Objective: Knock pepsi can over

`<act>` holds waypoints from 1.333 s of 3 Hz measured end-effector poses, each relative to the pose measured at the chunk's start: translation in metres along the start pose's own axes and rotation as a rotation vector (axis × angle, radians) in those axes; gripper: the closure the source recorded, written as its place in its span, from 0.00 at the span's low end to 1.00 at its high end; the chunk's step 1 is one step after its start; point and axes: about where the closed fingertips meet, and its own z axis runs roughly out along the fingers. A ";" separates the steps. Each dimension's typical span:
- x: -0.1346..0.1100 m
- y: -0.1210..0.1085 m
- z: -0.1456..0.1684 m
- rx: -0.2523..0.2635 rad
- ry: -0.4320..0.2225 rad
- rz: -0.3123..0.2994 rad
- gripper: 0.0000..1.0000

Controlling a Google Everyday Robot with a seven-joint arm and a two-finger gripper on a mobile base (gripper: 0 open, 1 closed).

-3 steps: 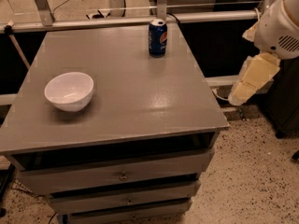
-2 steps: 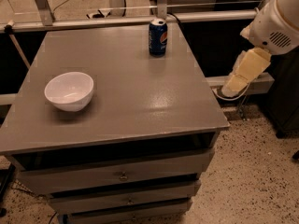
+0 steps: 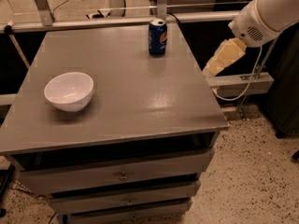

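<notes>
A white bowl [image 3: 69, 91] sits upright on the left side of the grey table [image 3: 140, 106], with nothing visible inside it. The pepsi can [image 3: 158, 38] stands upright near the far edge, toward the right corner and well apart from the bowl. Whether its silver top has been opened cannot be made out.

The robot's tan gripper [image 3: 223, 58] hangs in the air just off the table's right edge, to the right of the can and apart from it, with only bare tabletop between them. It has hold of nothing, and how far open it is cannot be told from here. The white arm [image 3: 266, 13] above it is cut off at the upper right corner.

A metal rail [image 3: 93, 22] runs behind the table, a pale cable [image 3: 238, 93] loops below the gripper, and drawers [image 3: 122, 175] fill the front.
</notes>
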 end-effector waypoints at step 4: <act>-0.039 -0.048 0.069 0.061 -0.186 0.098 0.00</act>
